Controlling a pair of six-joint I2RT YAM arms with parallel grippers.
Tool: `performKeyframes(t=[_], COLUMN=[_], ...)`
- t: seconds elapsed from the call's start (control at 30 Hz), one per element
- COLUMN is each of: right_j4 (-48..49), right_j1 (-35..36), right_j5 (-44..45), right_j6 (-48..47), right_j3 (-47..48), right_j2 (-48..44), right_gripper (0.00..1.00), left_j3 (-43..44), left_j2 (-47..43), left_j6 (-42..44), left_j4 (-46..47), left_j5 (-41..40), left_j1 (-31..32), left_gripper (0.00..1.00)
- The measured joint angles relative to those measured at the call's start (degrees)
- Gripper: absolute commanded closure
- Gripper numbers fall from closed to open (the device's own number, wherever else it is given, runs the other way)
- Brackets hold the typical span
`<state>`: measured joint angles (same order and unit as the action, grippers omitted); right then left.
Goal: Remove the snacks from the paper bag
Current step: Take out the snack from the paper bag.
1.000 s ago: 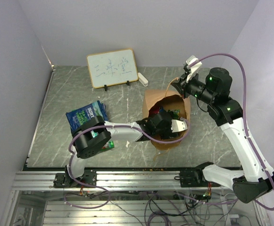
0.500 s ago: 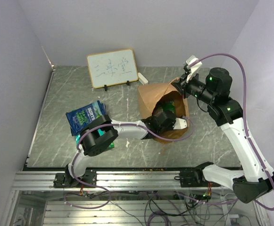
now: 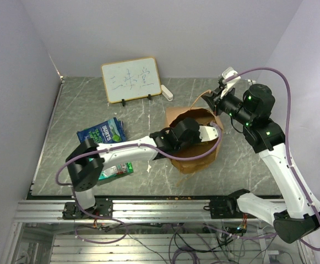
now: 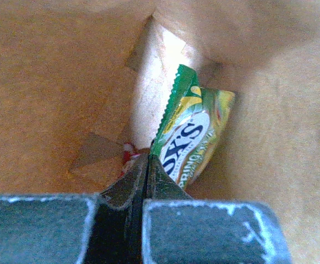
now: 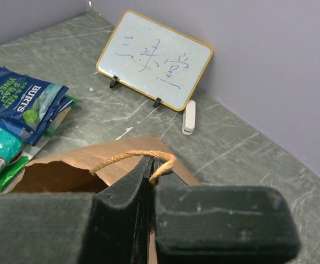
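Observation:
The brown paper bag [image 3: 195, 163] lies at mid-table with its mouth held up. My right gripper [image 5: 158, 157] is shut on its twisted handle [image 5: 128, 158] and appears at the bag's far rim in the top view [image 3: 210, 102]. My left arm [image 3: 183, 132] reaches into the bag. Inside it, the left gripper [image 4: 147, 159] is shut on the lower corner of a green snack packet [image 4: 195, 137] that stands on edge against the bag wall. A red-and-white packet [image 4: 128, 152] peeks out behind the left finger. Other snacks lie on the table: a blue packet [image 3: 100, 135] and a green one [image 3: 117, 170].
A white framed board with writing [image 3: 131, 80] stands at the back, with a small white block [image 3: 167, 93] beside it. The packets on the table sit left of the bag, close to the left arm's elbow [image 3: 85, 170]. Grey walls close in the left and back.
The left gripper has closed inside the bag, onto the green packet's corner. The left arm's elbow has swung left and down. The bag's mouth has shifted slightly.

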<state>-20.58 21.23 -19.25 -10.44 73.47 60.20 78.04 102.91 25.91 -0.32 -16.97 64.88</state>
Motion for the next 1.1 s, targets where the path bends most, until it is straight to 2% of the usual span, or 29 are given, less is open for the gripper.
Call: performKeyframes(t=[0.23, 0.47, 0.7, 1.1], right_j4=[2.8, 3.7, 4.5, 4.6], right_j1=[0.0, 0.0, 0.0, 0.0], right_j5=[2.1, 4.8, 5.6, 8.9], right_j6=[0.1, 0.1, 0.1, 0.6], right_j3=[-1.6, -3.0, -4.1, -3.8], right_j2=[-0.3, -0.6, -0.7, 1.4], right_gripper=[1.0, 1.0, 1.0, 1.0], left_j3=[0.0, 3.3, 15.2, 39.4], left_j2=[-8.8, -13.1, -13.1, -6.8], left_j6=[-7.7, -15.9, -24.3, -36.3], left_j4=[-9.6, -20.6, -32.2, -52.1], left_j5=[0.8, 1.6, -1.7, -4.9], left_j1=[4.3, 6.2, 6.3, 6.3], left_gripper=[0.93, 0.93, 0.93, 0.93])
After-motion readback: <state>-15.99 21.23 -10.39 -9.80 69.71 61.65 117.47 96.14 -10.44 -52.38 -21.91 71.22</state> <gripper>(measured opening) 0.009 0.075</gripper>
